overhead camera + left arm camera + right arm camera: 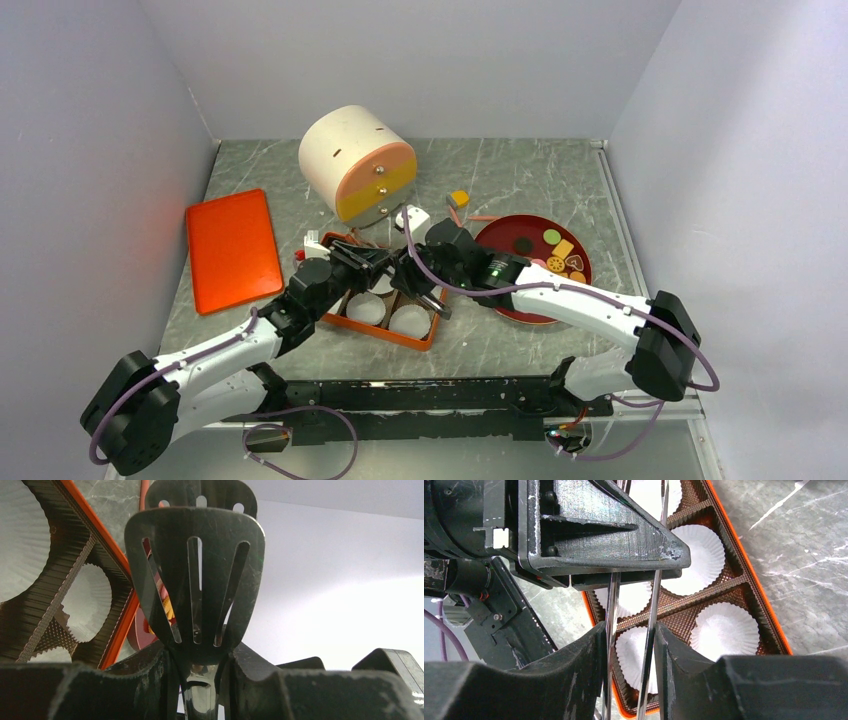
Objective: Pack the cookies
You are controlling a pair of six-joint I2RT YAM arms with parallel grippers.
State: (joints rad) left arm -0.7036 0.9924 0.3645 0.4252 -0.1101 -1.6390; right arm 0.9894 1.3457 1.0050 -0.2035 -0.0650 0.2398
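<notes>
Several cookies (556, 252) lie on a round dark-red plate (520, 305) at the right, and one orange-yellow square cookie (459, 198) sits loose on the table behind it. Both grippers meet over an orange tray (385, 335) of white paper cups (410, 320). My left gripper (200, 666) is shut on metal tongs (195, 580), whose slotted heads rise in front of its camera. My right gripper (630, 645) is shut on the same tongs (653, 610), its fingers pressing on the two thin arms from outside. In the right wrist view the tray (744, 565) and its cups (724, 630) lie just below.
A flat orange lid (232, 248) lies at the left. A white, pink and yellow drum-shaped container (355, 163) stands behind the tray. White walls close in the left, back and right. A dark rail (420, 395) runs along the near edge.
</notes>
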